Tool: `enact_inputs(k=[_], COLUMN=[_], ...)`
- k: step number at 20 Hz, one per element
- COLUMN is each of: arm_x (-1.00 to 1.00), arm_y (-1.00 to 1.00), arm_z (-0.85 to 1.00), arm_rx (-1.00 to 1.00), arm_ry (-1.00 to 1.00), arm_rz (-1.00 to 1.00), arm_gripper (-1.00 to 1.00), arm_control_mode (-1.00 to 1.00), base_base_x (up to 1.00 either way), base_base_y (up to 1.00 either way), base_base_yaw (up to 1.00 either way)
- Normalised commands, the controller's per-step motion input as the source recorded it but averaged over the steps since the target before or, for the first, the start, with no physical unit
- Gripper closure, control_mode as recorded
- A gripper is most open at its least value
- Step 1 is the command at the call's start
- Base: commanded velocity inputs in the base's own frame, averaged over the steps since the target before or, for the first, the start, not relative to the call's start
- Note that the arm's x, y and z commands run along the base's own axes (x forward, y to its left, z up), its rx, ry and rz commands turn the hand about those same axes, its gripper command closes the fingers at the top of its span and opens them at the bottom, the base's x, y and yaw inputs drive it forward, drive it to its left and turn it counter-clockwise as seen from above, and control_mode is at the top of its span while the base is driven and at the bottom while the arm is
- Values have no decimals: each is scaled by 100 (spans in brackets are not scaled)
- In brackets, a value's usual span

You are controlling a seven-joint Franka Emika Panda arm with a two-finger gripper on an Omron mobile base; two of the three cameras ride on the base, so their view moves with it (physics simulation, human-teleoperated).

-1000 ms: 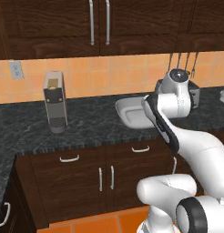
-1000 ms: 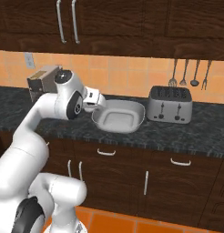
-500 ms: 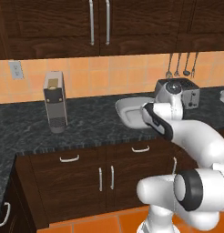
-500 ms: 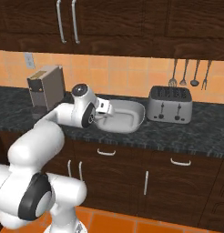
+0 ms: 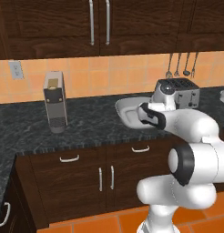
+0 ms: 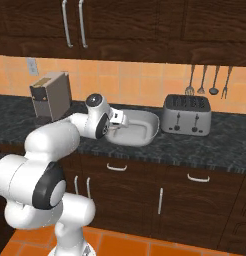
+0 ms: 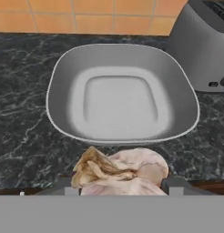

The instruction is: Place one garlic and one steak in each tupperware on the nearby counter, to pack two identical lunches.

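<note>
Pale papery garlic (image 7: pixel 120 173) is sitting clamped between the gripper (image 7: pixel 120 187) jaws | hovering at the near rim of the rounded-square tupperware (image 7: pixel 63 68), beside the toaster (image 7: pixel 205 45) | probably light, skin flaky, so pinching across the bulb's middle seems safest

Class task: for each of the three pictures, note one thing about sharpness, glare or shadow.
Left base view: sharp and evenly lit, faint sheen on the toaster. Right base view: soft shadow under the container. Hand view: the garlic in the gripper looks soft and blurry; the container shades smoothly inside.
</note>
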Motion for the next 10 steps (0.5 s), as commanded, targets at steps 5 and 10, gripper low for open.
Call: enact_inputs(k=[5, 10], arm_x=[42, 30], arm_y=[0, 0], arm_z=[-17, -39], arm_rx=[0, 2], arm_ry=[0, 0], arm_rz=[0, 0], arm_gripper=[100, 100], arm_control_mode=[-100, -100], base_base_x=[0, 0], base_base_y=[0, 0], base_base_yaw=[0, 0])
